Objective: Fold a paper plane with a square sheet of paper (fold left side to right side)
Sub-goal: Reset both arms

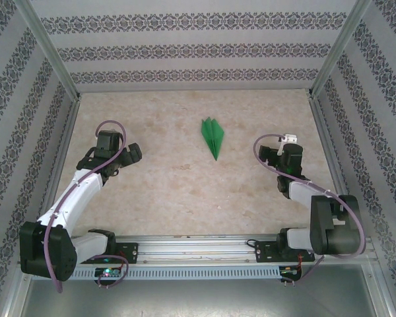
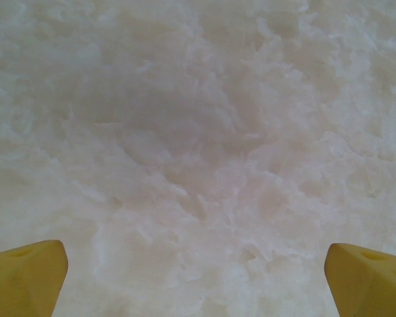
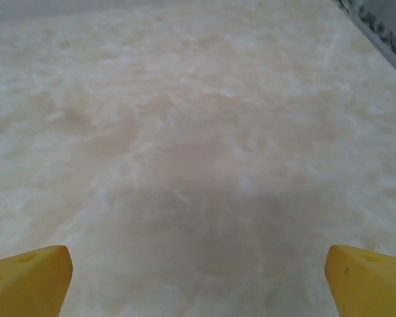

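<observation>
Pale marbled table (image 1: 158, 198) carries the paper plane (image 1: 212, 137).

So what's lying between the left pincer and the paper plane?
Nothing. In the top view, the stretch of marbled table from the open left pincer to the paper plane is bare.

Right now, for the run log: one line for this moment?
paper plane: folded, lying free | left gripper: open, empty | right gripper: open, empty
</observation>
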`<state>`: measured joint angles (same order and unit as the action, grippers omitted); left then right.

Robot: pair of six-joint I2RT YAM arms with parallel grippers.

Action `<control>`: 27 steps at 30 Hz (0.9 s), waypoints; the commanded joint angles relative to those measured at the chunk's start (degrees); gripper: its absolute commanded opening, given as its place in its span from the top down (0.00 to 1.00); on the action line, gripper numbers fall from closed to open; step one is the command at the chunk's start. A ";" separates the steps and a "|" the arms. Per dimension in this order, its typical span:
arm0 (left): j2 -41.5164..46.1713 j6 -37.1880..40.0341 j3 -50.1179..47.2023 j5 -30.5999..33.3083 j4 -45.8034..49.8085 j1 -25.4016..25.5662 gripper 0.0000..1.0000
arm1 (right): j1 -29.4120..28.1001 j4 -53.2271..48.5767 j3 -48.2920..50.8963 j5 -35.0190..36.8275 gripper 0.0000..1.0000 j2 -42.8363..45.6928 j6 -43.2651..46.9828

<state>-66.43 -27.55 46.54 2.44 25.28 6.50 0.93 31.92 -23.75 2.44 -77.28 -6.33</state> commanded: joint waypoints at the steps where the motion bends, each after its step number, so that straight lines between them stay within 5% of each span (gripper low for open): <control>1: -0.17 1.39 1.01 2.04 2.48 -1.23 0.00 | 0.39 13.23 0.82 -4.57 0.02 -3.38 3.02; 11: -0.15 6.45 -0.04 6.48 0.64 -2.54 0.00 | 0.31 19.87 1.51 -6.55 0.02 -9.74 3.85; 27: -0.72 26.02 -16.28 12.65 -32.77 -3.84 0.00 | -0.14 19.93 1.60 -5.73 0.02 -9.60 4.17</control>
<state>-66.61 -6.52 31.22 13.65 2.09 4.03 0.97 49.63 -22.31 -3.07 -86.85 -2.74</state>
